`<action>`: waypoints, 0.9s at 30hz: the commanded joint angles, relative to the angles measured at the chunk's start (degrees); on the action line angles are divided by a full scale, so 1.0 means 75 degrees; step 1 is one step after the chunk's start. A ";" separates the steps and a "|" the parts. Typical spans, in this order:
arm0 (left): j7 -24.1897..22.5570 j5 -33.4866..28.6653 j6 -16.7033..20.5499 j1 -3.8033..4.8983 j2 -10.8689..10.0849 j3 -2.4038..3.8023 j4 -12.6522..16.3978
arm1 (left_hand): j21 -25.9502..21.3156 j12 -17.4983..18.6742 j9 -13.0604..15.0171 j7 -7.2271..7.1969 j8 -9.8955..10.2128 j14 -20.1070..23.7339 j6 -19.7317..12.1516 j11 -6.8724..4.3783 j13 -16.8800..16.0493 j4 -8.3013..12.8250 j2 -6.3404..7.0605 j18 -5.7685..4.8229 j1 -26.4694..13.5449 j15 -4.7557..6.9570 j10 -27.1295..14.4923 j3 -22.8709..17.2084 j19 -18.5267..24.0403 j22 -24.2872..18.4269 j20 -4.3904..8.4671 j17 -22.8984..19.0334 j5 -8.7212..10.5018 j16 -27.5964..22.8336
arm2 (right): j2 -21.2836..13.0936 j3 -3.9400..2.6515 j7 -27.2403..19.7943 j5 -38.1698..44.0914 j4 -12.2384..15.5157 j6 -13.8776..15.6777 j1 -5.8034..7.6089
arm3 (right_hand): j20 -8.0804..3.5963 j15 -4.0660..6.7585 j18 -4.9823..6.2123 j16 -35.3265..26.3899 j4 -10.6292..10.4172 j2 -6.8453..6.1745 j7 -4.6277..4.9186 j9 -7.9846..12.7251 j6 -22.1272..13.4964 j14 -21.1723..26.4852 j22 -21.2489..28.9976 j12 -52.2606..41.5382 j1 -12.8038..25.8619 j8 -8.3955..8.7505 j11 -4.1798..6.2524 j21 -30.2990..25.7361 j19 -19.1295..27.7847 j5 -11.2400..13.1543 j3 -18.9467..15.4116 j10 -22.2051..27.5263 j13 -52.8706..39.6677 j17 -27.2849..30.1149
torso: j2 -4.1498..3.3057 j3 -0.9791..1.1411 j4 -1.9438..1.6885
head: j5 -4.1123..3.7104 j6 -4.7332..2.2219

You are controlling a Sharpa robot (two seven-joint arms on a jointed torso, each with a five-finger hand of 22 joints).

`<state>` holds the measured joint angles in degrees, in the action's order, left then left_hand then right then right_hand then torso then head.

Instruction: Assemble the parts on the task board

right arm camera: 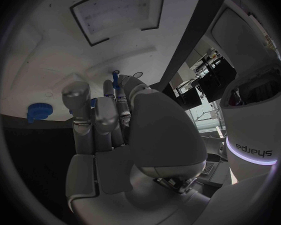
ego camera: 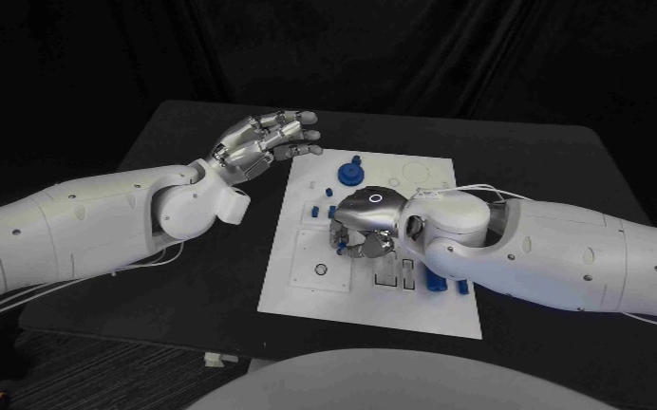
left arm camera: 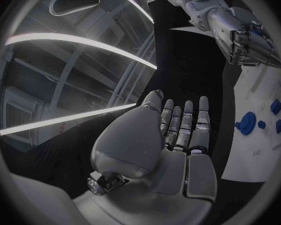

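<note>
The white task board (ego camera: 328,291) lies in the middle of the black table. A round blue part (ego camera: 352,175) stands near its far edge, with small blue parts (ego camera: 316,211) beside it. My right hand (ego camera: 363,225) hovers low over the board's middle with its fingers curled down. A small blue part (right arm camera: 115,78) shows between its fingertips, and the right wrist view shows the blue part (left arm camera: 257,33) inside the right hand (left arm camera: 243,37) too. My left hand (ego camera: 264,144) is raised off the board's far left corner, holding nothing, its fingers (left arm camera: 184,125) stretched out.
More blue parts (ego camera: 437,283) stand near the board's front right, close under my right forearm. Slots (ego camera: 387,277) and a small ring (ego camera: 321,269) mark the board's near half. Bare black table (ego camera: 205,135) surrounds the board.
</note>
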<state>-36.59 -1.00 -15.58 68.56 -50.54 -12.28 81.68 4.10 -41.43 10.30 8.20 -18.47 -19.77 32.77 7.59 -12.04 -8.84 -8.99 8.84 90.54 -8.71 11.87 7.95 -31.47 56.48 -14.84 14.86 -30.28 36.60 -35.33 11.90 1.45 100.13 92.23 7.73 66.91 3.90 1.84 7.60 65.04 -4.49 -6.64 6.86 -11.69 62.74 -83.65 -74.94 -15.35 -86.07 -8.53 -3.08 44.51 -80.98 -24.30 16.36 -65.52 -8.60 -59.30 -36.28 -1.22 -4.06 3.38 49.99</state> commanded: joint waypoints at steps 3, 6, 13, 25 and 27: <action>-0.0046 -0.0053 -0.0136 -0.0021 0.0025 0.0008 -0.0012 | -0.0027 -0.0041 -0.0006 0.0015 -0.0050 0.0053 -0.0024 0.0018 0.0006 0.0012 -0.0015 0.0126 -0.0048 0.0000 -0.0042 -0.0030 0.0016 0.0010 -0.0016 -0.0007 -0.0046 0.0035 | -0.0011 -0.0004 -0.0004 0.0052 0.0028 -0.0035 -0.0044 | 0.0020 -0.0028 -0.0079 -0.0037 0.0014 -0.0011 0.0002 0.0012 -0.0044 -0.0027 -0.0770 0.0012 -0.0007 0.0041 -0.0003 -0.0020 0.0011 0.0026 0.0024 -0.0033 -0.0012 0.0003 | 0.0002 -0.0003 0.0000 | 0.0016 0.0002; -0.0043 -0.0053 -0.0140 -0.0027 0.0030 0.0008 -0.0020 | -0.0027 -0.0041 -0.0006 0.0015 -0.0050 0.0053 -0.0024 0.0018 0.0006 0.0012 -0.0015 0.0126 -0.0048 0.0000 -0.0042 -0.0030 0.0016 0.0010 -0.0016 -0.0007 -0.0046 0.0035 | -0.0005 -0.0004 -0.0006 0.0052 0.0021 -0.0020 -0.0051 | 0.0020 -0.0028 -0.0078 -0.0044 0.0020 -0.0008 0.0002 0.0012 -0.0042 -0.0023 -0.0769 0.0013 -0.0012 0.0043 -0.0002 -0.0027 0.0015 0.0025 0.0030 -0.0040 -0.0012 0.0011 | 0.0003 -0.0003 -0.0001 | 0.0016 0.0002; -0.0037 -0.0053 -0.0151 -0.0039 0.0040 0.0008 -0.0032 | -0.0028 -0.0042 -0.0012 0.0016 -0.0053 0.0062 -0.0033 0.0019 0.0013 0.0029 -0.0020 0.0127 -0.0042 0.0001 -0.0050 -0.0049 0.0022 0.0012 -0.0015 -0.0010 -0.0049 0.0034 | 0.0029 -0.0004 -0.0003 0.0052 -0.0062 -0.0064 -0.0066 | 0.0020 -0.0028 -0.0074 -0.0064 0.0029 -0.0006 0.0003 0.0012 -0.0040 -0.0014 -0.0763 0.0014 -0.0019 0.0046 -0.0001 -0.0054 0.0024 0.0023 0.0035 -0.0049 -0.0013 0.0033 | 0.0003 0.0003 -0.0002 | 0.0013 0.0002; -0.0012 -0.0053 -0.0167 -0.0062 0.0049 0.0008 -0.0053 | -0.0029 -0.0043 -0.0017 0.0016 -0.0056 0.0070 -0.0041 0.0021 0.0018 0.0041 -0.0025 0.0127 -0.0040 0.0004 -0.0057 -0.0064 0.0028 0.0013 -0.0013 -0.0013 -0.0049 0.0033 | 0.0084 -0.0004 0.0013 0.0052 -0.0174 -0.0243 -0.0139 | 0.0121 -0.0181 -0.0014 -0.0283 0.0029 -0.0068 0.0189 0.0162 -0.0659 0.0216 -0.0640 0.0097 0.0154 0.0466 -0.0172 -0.0643 0.0295 0.0464 0.0002 0.0375 -0.0070 0.0268 | 0.0003 -0.0006 -0.0005 | 0.0028 0.0002; -0.0003 -0.0053 -0.0169 -0.0067 0.0051 0.0008 -0.0059 | -0.0029 -0.0043 -0.0017 0.0016 -0.0056 0.0070 -0.0041 0.0021 0.0018 0.0041 -0.0025 0.0127 -0.0040 0.0004 -0.0057 -0.0064 0.0028 0.0013 -0.0013 -0.0013 -0.0049 0.0033 | 0.0089 -0.0004 -0.0003 0.0052 -0.0182 -0.0249 -0.0146 | 0.0155 -0.0213 0.0006 -0.0312 -0.0004 -0.0102 0.0134 0.0233 -0.0986 0.0277 -0.0612 0.0134 0.0230 0.0632 -0.0199 -0.0771 0.0364 0.0665 -0.0027 0.0634 -0.0085 0.0309 | 0.0000 -0.0005 -0.0005 | 0.0026 0.0002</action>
<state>-36.26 -1.00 -15.98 68.15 -50.28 -12.28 81.20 4.10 -41.43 10.22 8.20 -18.70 -19.77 32.77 7.58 -12.00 -8.68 -8.99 8.83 90.54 -8.71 11.87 7.79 -31.47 56.53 -14.83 14.81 -30.28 36.60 -34.69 11.87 1.35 100.13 90.91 7.10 66.01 5.14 0.16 7.59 62.94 -4.47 -7.31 7.89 -10.06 55.82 -81.97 -74.92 -14.63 -84.96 -4.13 -4.52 38.92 -78.49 -19.68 16.39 -61.20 -9.24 -57.05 -36.26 -1.23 -4.09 3.60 49.99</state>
